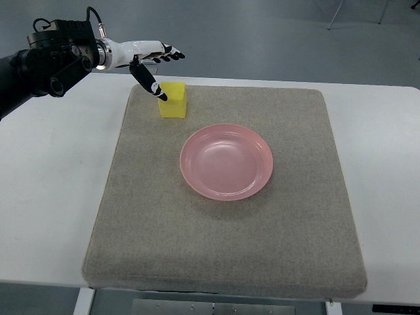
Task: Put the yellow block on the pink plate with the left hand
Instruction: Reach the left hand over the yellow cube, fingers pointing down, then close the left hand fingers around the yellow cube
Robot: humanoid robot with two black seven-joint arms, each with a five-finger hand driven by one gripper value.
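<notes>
A yellow block point(174, 101) stands on the grey mat point(223, 249) near its far left corner. A pink plate point(226, 161), with nothing in it, lies on the mat to the right of the block and nearer to me. My left hand point(157, 65) reaches in from the upper left and hovers just above and behind the block. Its fingers point(169, 56) are stretched out flat and its thumb points down, the tip at the block's upper left edge. The hand holds nothing.
The mat covers most of a white table point(52, 197). Beyond the table's far edge is grey floor, with thin metal legs point(335, 16) at the top right.
</notes>
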